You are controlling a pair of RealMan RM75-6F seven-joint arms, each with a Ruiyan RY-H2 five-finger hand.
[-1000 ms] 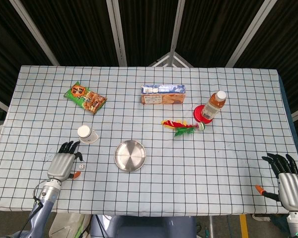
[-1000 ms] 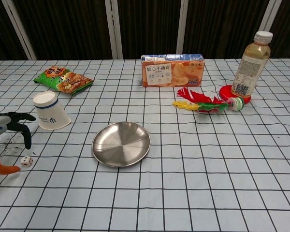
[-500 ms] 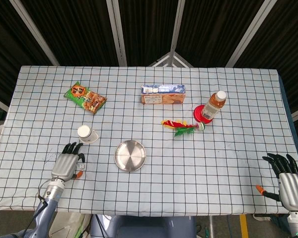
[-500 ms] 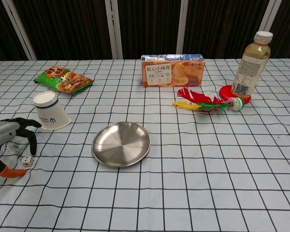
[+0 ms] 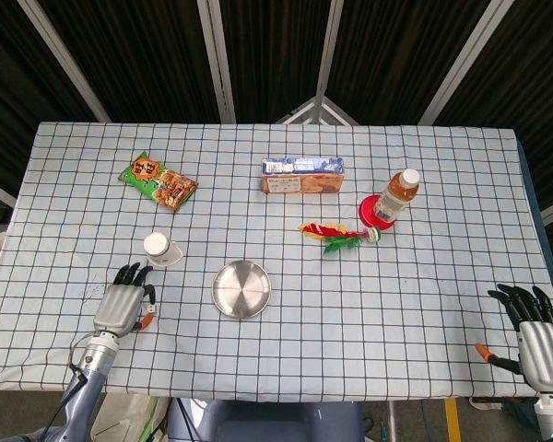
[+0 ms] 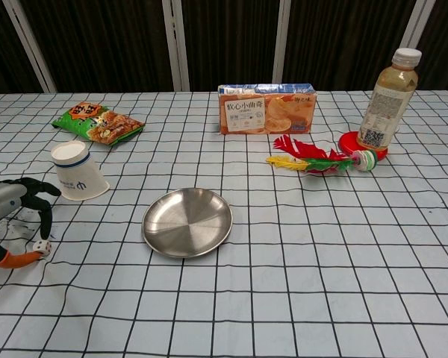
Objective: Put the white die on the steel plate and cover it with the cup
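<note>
White die (image 6: 40, 247) located on the checked tablecloth (image 6: 299, 246) at the near left, well short of the steel plate (image 6: 187, 221) and off to its left. Left hand (image 6: 7, 216) positioned over the die, dark fingers (image 6: 46, 218) curled down at one side and orange thumb tip at the other, both just beside or touching it; contact not resolvable from either view. Die not lifted, resting on the cloth. In the head view, left hand (image 5: 124, 301) seen near the left near edge of the table, die partly visible between finger and thumb.

Cup (image 6: 77, 171) standing upside down, rim on the cloth, just beyond the left hand and left of the plate. Plate bare, with open cloth on its near and right sides.

Right hand (image 5: 538, 339) held off the near right corner of the table, fingers spread, nothing in it; absent from the chest view.

Far half occupied: snack bag (image 6: 97, 123) far left, biscuit box (image 6: 266, 109) centre, feathered shuttlecock (image 6: 317, 159) right of centre, bottle (image 6: 387, 101) standing on a red lid (image 6: 358, 144) far right. All well apart from the plate.
</note>
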